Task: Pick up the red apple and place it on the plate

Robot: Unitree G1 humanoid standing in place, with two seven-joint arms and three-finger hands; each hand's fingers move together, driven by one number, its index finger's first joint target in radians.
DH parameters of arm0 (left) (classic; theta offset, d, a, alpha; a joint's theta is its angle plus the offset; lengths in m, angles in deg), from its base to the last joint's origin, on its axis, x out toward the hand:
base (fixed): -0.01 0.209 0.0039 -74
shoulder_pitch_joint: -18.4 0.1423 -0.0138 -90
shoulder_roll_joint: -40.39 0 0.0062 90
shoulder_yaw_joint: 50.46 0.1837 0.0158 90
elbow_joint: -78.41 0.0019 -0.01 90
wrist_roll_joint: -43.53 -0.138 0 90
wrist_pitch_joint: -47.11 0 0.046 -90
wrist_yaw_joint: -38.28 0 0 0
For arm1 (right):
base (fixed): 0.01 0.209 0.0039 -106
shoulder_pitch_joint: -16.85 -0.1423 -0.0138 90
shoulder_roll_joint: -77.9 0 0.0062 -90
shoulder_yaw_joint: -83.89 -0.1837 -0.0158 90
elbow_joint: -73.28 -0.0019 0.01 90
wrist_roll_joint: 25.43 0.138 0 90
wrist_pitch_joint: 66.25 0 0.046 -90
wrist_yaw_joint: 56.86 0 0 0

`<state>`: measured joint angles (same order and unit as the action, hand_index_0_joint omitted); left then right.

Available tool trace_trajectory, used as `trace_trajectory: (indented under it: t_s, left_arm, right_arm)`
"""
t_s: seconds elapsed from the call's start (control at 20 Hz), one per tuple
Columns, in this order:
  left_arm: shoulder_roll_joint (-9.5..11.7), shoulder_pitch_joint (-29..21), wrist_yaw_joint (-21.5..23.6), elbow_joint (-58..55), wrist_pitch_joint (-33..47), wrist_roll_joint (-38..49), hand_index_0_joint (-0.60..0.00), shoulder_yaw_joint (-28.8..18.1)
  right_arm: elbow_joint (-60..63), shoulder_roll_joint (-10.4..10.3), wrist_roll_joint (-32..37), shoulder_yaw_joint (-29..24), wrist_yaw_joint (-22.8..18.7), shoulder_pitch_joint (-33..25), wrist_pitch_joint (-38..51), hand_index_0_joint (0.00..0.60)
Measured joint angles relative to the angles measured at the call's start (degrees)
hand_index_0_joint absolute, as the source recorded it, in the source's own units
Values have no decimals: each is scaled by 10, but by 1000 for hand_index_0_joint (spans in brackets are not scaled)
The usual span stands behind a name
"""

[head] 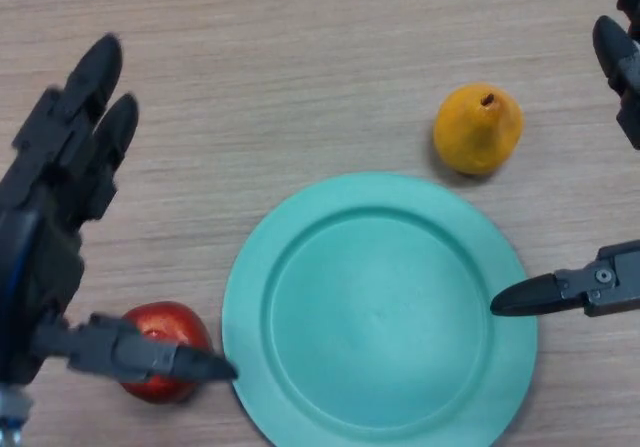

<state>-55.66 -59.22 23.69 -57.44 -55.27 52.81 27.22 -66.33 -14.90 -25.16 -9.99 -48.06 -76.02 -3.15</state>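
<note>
Red apple (160, 365): on the worktop (300, 77), under the left hand's thumb, just beside the plate's left rim.
Left hand (50, 257): fingers straight and spread, thumb across the apple, nothing gripped.
Plate (378, 312): teal, bare, between the two hands.
Right hand (610, 282): at the right edge, fingers relaxed, one tip over the plate rim.
Pear (478, 129): yellow, beyond the plate, nearer the right hand.

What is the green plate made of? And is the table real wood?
The plate looks like plastic: one even teal colour, smooth, with a soft matte sheen. The table shows pale wood grain in fine straight lines, but whether it is solid wood or a printed laminate cannot be told.
</note>
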Motion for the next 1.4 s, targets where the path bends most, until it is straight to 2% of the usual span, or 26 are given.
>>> trace_trajectory:
  t_s: [0.1, 0.25, 0.3, 0.35, 0.45, 0.65, 0.9, 1.0, 1.05, 1.1, 1.15, 1.25, 1.3, 1.35, 1.4]
  left_arm:
    - [0, 41, 0, 35, 82, -3, 0, -1]
    - [0, 111, 1, 134, 233, -90, 0, 11]
    - [0, 120, 7, 164, 259, -96, 0, 17]
    - [-1, 119, 41, 221, 312, -141, 0, 23]
    - [-2, 96, 57, 306, 358, -157, 0, 23]
    - [-3, 51, 56, 379, 368, -157, 0, 5]
    - [-3, 32, 42, 431, 371, -160, 0, 9]
    - [-3, 28, 52, 442, 371, -163, -200, 10]
    - [-2, 26, 57, 444, 372, -181, -350, 11]
    - [0, 24, 57, 450, 372, -181, -450, 15]
    - [3, 18, 58, 462, 372, -179, -600, 24]
    - [5, 2, 68, 487, 375, -178, -600, 43]
    - [6, -3, 81, 491, 385, -194, -600, 44]
    - [10, -7, 89, 491, 388, -205, -600, 45]
    - [14, -10, 89, 491, 388, -205, -600, 45]
  right_arm:
    - [13, 0, -4, 13, 0, -6, 0, 0]
    - [18, 0, -4, 25, 1, -10, -2, 0]
    - [22, 0, -5, 25, 1, -11, -2, 0]
    - [31, 0, -5, 27, 1, -11, -2, 0]
    - [38, -1, -7, 43, 1, -10, -2, 0]
    - [40, -4, -7, 47, 1, -10, -2, 0]
    - [34, -5, -3, 44, 1, -9, -2, 0]
    - [28, -5, -3, 43, 1, -6, -2, 0]
    - [27, -5, -3, 42, 1, -4, -2, 0]
    - [26, -5, -3, 42, 1, -4, -2, 0]
    - [25, -4, -3, 41, 1, -3, -2, 0]
    - [17, -2, -3, 34, 1, -3, -2, 0]
    - [15, -2, -3, 30, 1, -3, -2, 100]
    - [15, -2, -3, 27, 1, -3, -2, 250]
    - [15, -2, -3, 26, 1, -3, -2, 350]
